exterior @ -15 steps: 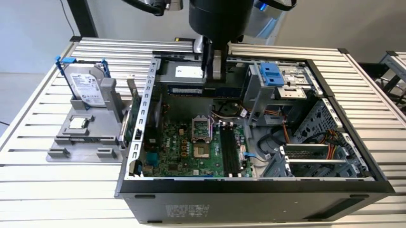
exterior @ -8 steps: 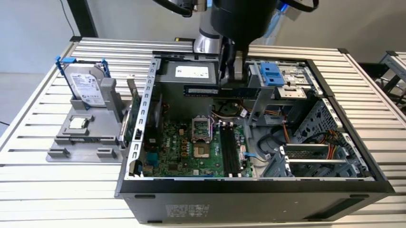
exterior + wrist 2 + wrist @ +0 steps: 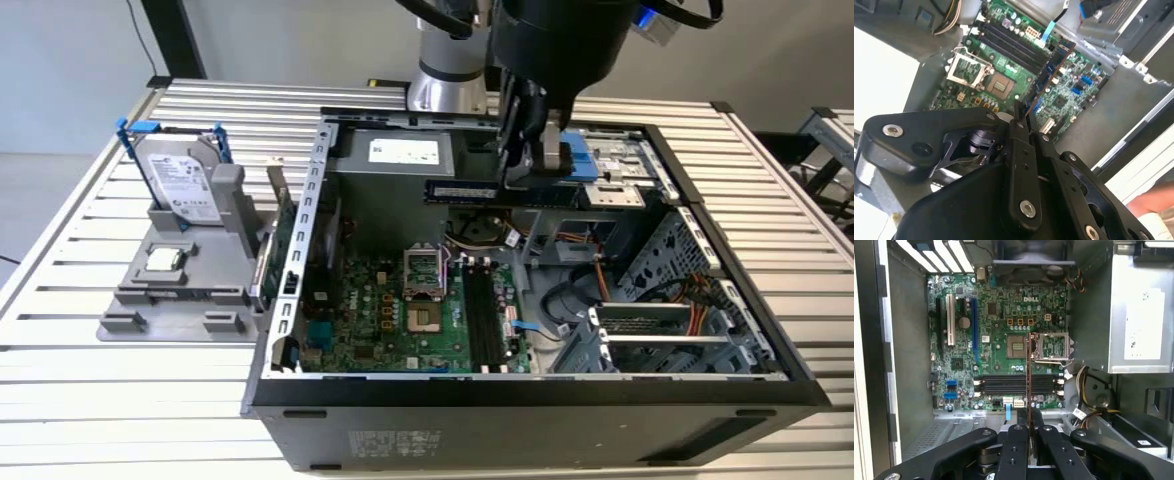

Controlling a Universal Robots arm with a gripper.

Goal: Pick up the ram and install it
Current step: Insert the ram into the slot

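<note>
— Since the exterior view reads clearest, we start there: the gripper (image 3: 529, 178) hangs over the open computer case (image 3: 534, 395), fingers pinched tight on the ram (image 3: 461, 192). Agree?

— We agree. The ram sits level, up in the air over the far end of the motherboard (image 3: 400, 320), just in front of the power supply (image 3: 400, 150). It's not in a slot.

— Slots?

— The black memory slots (image 3: 483, 320) lie nearer the camera and lower, well apart from the ram.

— Wrist views, quick. In the first wrist view we get the ram (image 3: 1029, 375) edge-on, a thin strip coming out of the gripper (image 3: 1029, 422). Its line crosses the memory slots (image 3: 1019, 385) and passes right beside the processor socket (image 3: 1016, 346).

— In the second wrist view we see the same pinch: the ram (image 3: 1051, 67) juts out slanted above the motherboard (image 3: 1004, 65).

— Outside the case, at the exterior view's left, we log the hard drive (image 3: 180, 180) upright in a grey holder (image 3: 174, 295). A small processor chip (image 3: 163, 260) lies just in front of it, and everything stands on the slatted table (image 3: 80, 380).
</note>
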